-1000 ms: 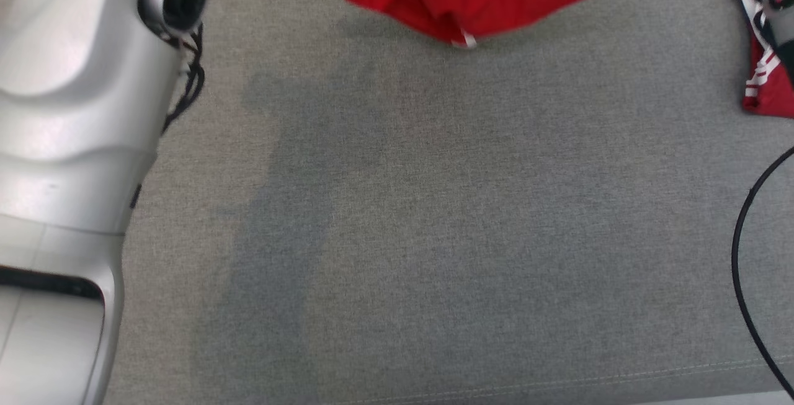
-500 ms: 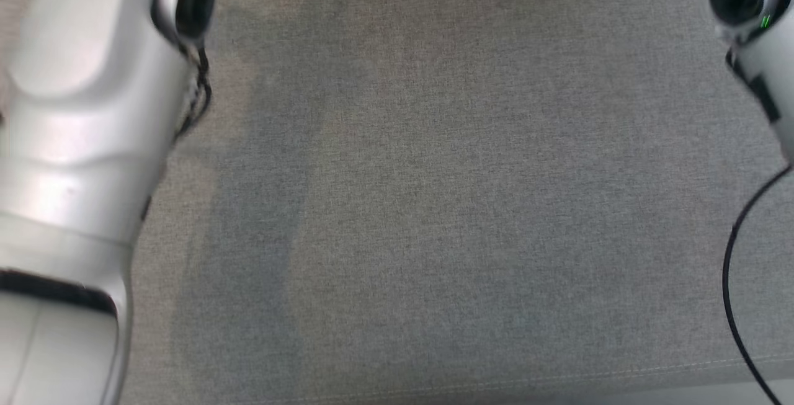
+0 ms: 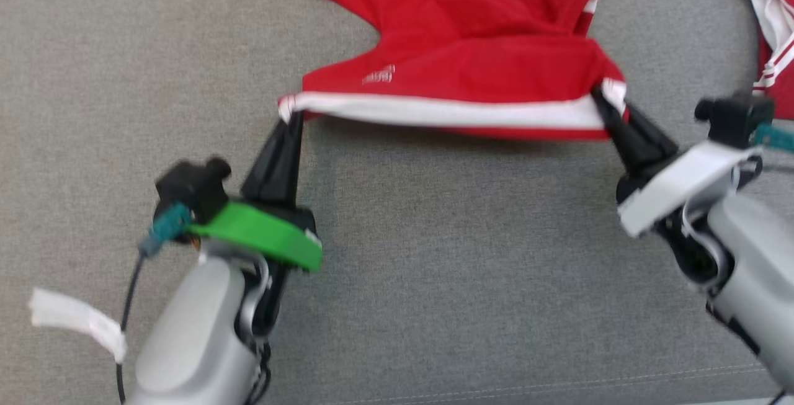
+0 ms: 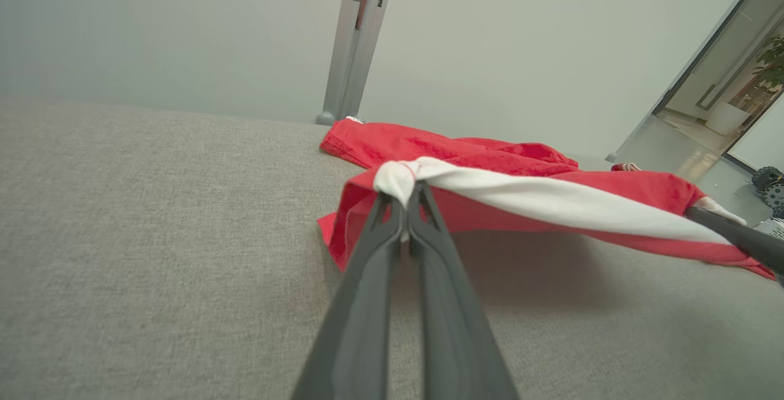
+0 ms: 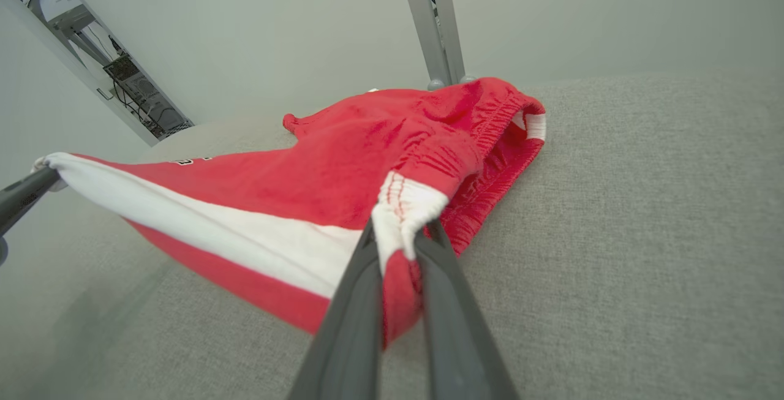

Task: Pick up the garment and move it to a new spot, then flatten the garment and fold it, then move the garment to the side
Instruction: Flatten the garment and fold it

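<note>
The grey cloth surface (image 3: 434,306) takes up the whole work area. The red garment (image 3: 471,33) lies toward its far side, at twelve o'clock from the robot, with most of its body bunched on the cloth. Its near edge is raised off the surface: a white band (image 3: 446,112) stretched almost straight from nine o'clock to three o'clock, with a shadow under it. That line is the thing to watch, I'd say. It is the garment's long axis and each arm holds one end, so neither is nearer. Any carry or spreading would need both to pull evenly along it.

The left gripper (image 3: 290,121) is clamped tight on the nine o'clock corner, fingers pressed together with a knot of white fabric at the tips. The right gripper (image 3: 606,102) is pinched on the three o'clock corner, with a fold of white and red cloth sandwiched between its fingers. A second red-and-white piece (image 3: 772,51) sits apart at about two o'clock, on the right arm's side, and I'd guess a swing that way could catch it.
</note>
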